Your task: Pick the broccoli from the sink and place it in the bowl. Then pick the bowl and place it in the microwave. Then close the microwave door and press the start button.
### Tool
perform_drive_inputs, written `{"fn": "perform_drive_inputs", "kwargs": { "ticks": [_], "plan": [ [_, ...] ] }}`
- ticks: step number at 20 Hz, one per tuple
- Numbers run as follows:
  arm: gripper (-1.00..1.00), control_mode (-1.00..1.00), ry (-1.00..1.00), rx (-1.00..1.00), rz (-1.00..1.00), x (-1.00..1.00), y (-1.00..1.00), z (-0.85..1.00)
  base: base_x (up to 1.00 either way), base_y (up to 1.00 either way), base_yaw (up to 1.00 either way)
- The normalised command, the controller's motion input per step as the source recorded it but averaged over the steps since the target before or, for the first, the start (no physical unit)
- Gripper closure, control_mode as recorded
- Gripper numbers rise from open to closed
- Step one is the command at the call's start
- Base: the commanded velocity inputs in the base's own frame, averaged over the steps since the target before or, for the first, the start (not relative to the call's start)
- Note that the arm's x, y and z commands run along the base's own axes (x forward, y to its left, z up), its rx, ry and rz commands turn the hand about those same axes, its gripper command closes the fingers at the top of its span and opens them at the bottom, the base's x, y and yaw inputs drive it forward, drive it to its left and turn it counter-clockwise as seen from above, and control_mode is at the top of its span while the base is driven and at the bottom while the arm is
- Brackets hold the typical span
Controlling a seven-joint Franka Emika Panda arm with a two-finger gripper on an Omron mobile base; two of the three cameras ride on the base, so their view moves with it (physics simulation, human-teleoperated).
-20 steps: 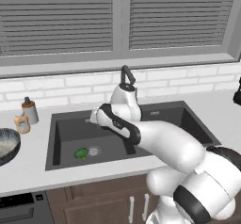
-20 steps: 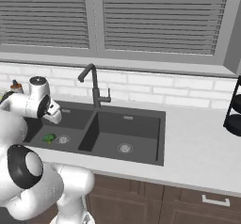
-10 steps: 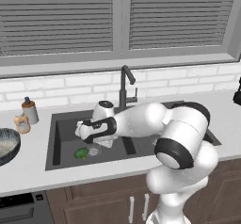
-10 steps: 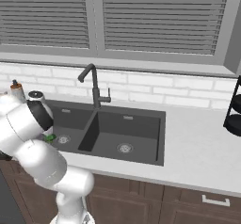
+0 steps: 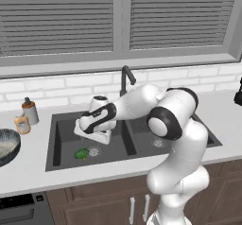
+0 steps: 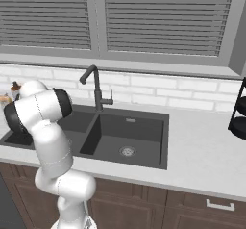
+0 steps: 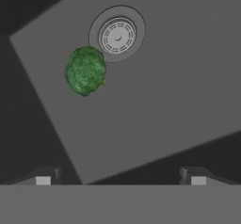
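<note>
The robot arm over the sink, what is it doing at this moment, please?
The white arm is reaching over the left basin of the sink. Its gripper is open and holds nothing, and it hangs above the broccoli, not touching it. The broccoli lies on the basin floor, right beside the round drain. The bowl stands on the counter to the left of the sink. So the pick of the broccoli is not yet done.
</note>
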Motion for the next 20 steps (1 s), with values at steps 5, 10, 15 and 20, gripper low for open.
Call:
{"fn": "perform_drive_inputs", "kwargs": {
  "ticks": [5, 10, 15, 20],
  "plan": [
    [-1.0, -1.0, -0.01, -0.04, 0.0, 0.02, 0.0, -0.36, 0.0, 0.0, 0.0],
    [-1.0, -1.0, -0.03, -0.04, 0.0, 0.01, 0.0, -0.28, 0.0, 0.0, 0.0],
    [-1.0, -1.0, 0.0, 0.0, 0.0, 0.1, 0.0, -0.26, 0.0, 0.0, 0.0],
    [-1.0, -1.0, 0.0, 0.0, 0.0, 0.23, -0.01, -0.29, 0.0, 0.0, 0.0]
  ]
}}
